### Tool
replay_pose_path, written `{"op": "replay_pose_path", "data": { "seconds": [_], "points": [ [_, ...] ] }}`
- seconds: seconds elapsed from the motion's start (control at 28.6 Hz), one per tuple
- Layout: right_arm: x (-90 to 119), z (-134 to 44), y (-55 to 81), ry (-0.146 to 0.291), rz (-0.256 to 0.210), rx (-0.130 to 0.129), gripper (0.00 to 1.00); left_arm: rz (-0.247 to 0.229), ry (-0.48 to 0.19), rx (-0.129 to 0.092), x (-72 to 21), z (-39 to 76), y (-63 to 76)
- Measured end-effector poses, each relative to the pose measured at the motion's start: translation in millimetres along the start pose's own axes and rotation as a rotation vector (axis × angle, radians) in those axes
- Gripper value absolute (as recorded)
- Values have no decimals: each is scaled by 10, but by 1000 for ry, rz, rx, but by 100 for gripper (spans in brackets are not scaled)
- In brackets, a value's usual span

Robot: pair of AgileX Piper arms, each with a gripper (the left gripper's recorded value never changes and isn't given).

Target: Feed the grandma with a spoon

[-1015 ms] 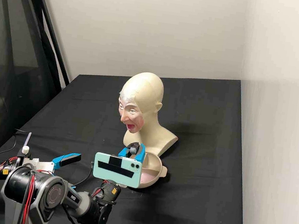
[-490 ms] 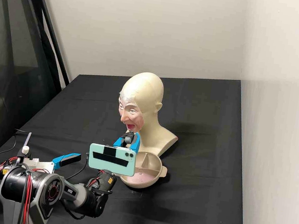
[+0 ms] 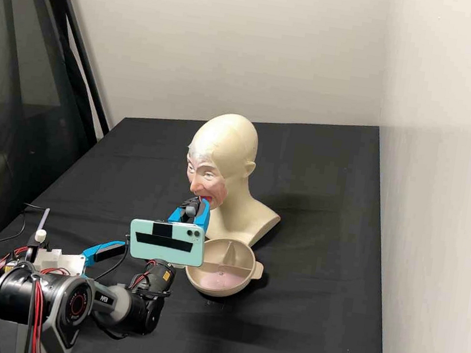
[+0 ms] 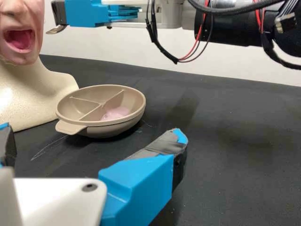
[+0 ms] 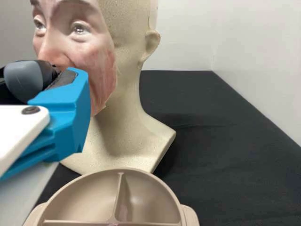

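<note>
In the high view, the grandma head (image 3: pixel 224 152) stood near the middle of the black counter (image 3: pixel 312 210), its face turned toward 8 o'clock and its mouth open. The right gripper (image 3: pixel 190 214) was raised just below the chin, at about 7 o'clock from the mouth, pinching the grey handle of the spoon (image 3: pixel 190 209) between its blue fingers, with the spoon's far end right at the lips. A mint-green phone (image 3: pixel 167 241) sat across that arm's wrist. The tan divided bowl (image 3: pixel 215 287) rested on the counter just beside the bust, at 5 o'clock from the head, with a pink portion (image 3: pixel 213 278) in its near compartment. The left gripper (image 3: pixel 104 251) lay low, at 9 o'clock from the bowl and well apart from it. In the left wrist view, its own fingers (image 4: pixel 141 181) were spread wide just above the counter, holding nothing; beyond them sat the bowl (image 4: pixel 70 113), and higher up the right gripper (image 4: pixel 61 14) pointed the spoon's metal tip (image 4: pixel 56 29) toward the open mouth, near it but whether touching could not be told. In the right wrist view, the blue finger (image 5: pixel 66 113) pressed against the spoon's grey handle (image 5: pixel 26 77) in front of the cheek, the bowl (image 5: pixel 155 188) below.
</note>
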Motion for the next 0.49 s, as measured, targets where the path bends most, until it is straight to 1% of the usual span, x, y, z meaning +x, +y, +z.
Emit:
{"op": "replay_pose_path", "data": {
  "seconds": [0.14,0.25,0.49],
  "points": [
    [5,-28,13,-3,-3,4,0,-2,1,0,2,-2,-7],
    [9,-83,20,11,3,11,0,-2,1,0,2,-2,-7],
    [45,-126,33,26,10,10,0,-4,1,0,4,-3,-12]
  ]
}}
